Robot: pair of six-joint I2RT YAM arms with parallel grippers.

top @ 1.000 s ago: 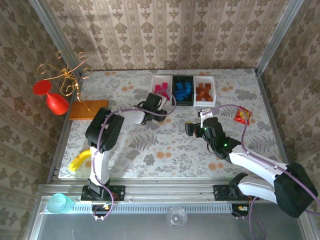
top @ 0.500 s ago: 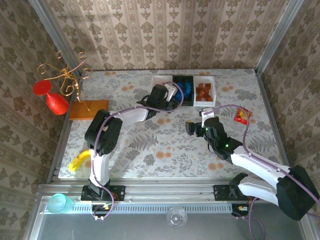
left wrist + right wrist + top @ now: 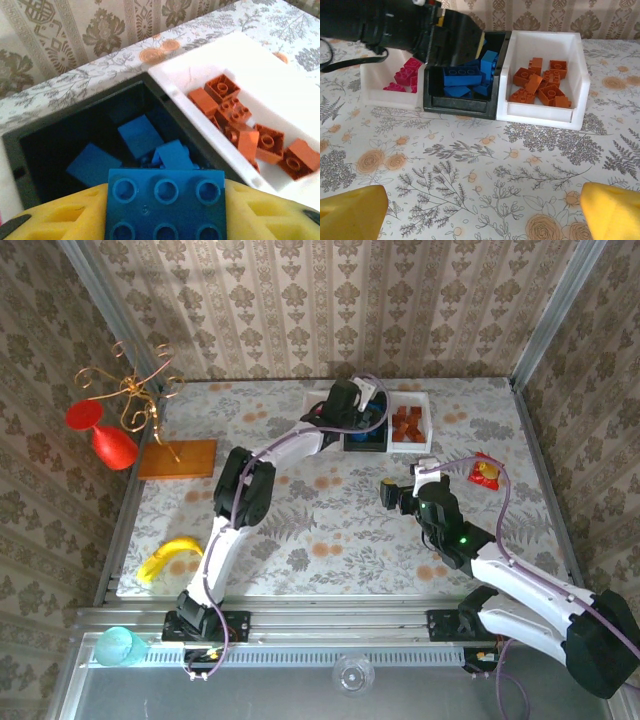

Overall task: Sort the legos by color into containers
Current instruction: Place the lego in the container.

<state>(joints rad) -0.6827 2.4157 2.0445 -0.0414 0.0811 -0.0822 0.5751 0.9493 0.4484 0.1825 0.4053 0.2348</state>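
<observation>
The left claw [image 3: 165, 214] is closed on a blue brick [image 3: 165, 192], which spans the gap between its yellow fingers [image 3: 60, 215] with its studs up. The claw holds it out over the black tray [image 3: 30, 150] because that is where blue belongs: directly below and ahead of the claw lie the loose blue bricks [image 3: 137, 137] gathered there. I cannot tell how firm the hold is, but the brick's edges meet both fingers, so I read it as gripped. My judgement is that the step in hand is the drop, which needs only that the jaws part. Just to this claw's right, past the shared wall, is the right white tray [image 3: 260, 70] with the orange-brown bricks [image 3: 250, 137]. The held brick's right corner comes near that wall, so a skewed fall is the risk. On the claw's other side, from the right wrist view, the left white tray [image 3: 390, 97] holds the pink bricks [image 3: 405, 75]. The right claw [image 3: 480, 212] stands wide open with nothing between its fingers, high above the counter [image 3: 470, 165]. The row of trays is well ahead of it, a waiting spot, I judge, that leaves the left arm room. With each tray showing a single colour, the sort looks far along.
</observation>
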